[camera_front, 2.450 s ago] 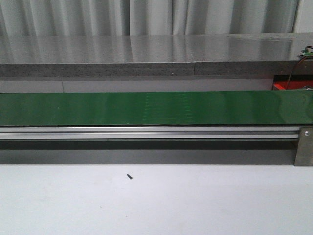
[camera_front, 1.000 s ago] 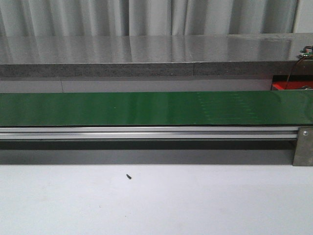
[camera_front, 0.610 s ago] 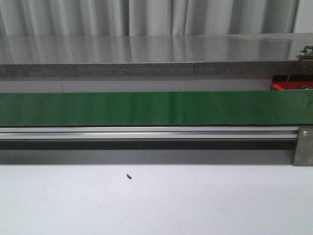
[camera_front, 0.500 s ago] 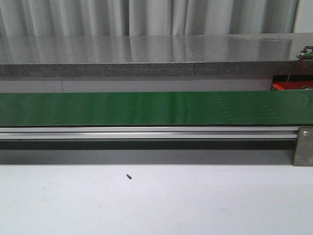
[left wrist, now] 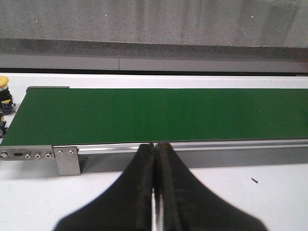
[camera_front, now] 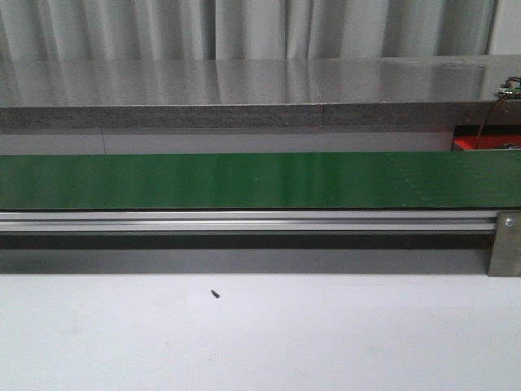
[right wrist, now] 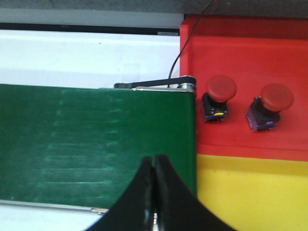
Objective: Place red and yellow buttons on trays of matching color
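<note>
Two red buttons stand on the red tray just past the right end of the green belt. The yellow tray beside it holds nothing that I can see. A yellow button sits off the belt's left end in the left wrist view. My left gripper is shut and empty, over the white table at the belt's near rail. My right gripper is shut and empty above the belt's right end. Neither gripper shows in the front view.
The green belt runs across the whole front view with a metal rail along its near side. A grey stone ledge lies behind it. A small black speck lies on the white table.
A faint pattern on the belt has drifted from the middle toward the right. Nothing else has moved in the front view.
</note>
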`<state>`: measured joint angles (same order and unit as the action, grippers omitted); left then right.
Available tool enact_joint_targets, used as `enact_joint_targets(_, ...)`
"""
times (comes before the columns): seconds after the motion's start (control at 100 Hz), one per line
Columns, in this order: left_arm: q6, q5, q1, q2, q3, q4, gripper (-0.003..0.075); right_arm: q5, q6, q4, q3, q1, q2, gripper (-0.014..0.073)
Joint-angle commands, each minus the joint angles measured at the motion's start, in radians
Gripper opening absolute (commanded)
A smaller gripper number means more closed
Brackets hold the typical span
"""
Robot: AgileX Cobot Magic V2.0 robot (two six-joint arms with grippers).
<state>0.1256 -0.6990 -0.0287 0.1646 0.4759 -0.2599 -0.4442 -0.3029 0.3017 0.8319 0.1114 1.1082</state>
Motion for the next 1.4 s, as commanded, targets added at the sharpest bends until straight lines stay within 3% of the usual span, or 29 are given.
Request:
enact_joint_targets(0.0, -0.002, 0.091, -0.007, 0.011, 0.023, -0.010, -0.0020, 0.127, -0.013, -0.001, -0.039, -0.044, -0.075, -0.0064)
enact_joint_targets(0.23, -0.002, 0.091, -0.007, 0.011, 0.023, -0.010, -0.0020, 0.206, -0.012, -0.001, -0.179, -0.167, -0.193, -0.0063)
enact_joint_targets(0.45, -0.002, 0.091, -0.007, 0.011, 0.023, -0.010, -0.0020, 0.329, -0.010, 0.014, -0.297, -0.185, -0.352, -0.0063)
enact_joint_targets(0.95, -0.002, 0.110, -0.007, 0.011, 0.018, -0.007, -0.0020, 0.259, -0.009, 0.019, -0.338, -0.185, -0.464, -0.0068)
enact_joint_targets(1.04, -0.022, 0.135, -0.007, 0.018, 0.024, 0.038, -0.0020, 0.259, -0.009, 0.019, -0.338, -0.185, -0.464, -0.0068)
enact_joint_targets(1.16, -0.172, 0.133, -0.005, 0.081, 0.058, 0.170, -0.0020, 0.259, -0.009, 0.019, -0.338, -0.185, -0.464, -0.0068)
enact_joint_targets(1.33, -0.200, 0.119, -0.003, 0.198, 0.115, 0.260, -0.0020, 0.259, -0.009, 0.019, -0.338, -0.185, -0.464, -0.0068)
enact_joint_targets(1.39, -0.282, 0.130, -0.002, 0.241, 0.134, 0.337, -0.0020, 0.259, -0.009, 0.019, -0.338, -0.185, -0.464, -0.0068)
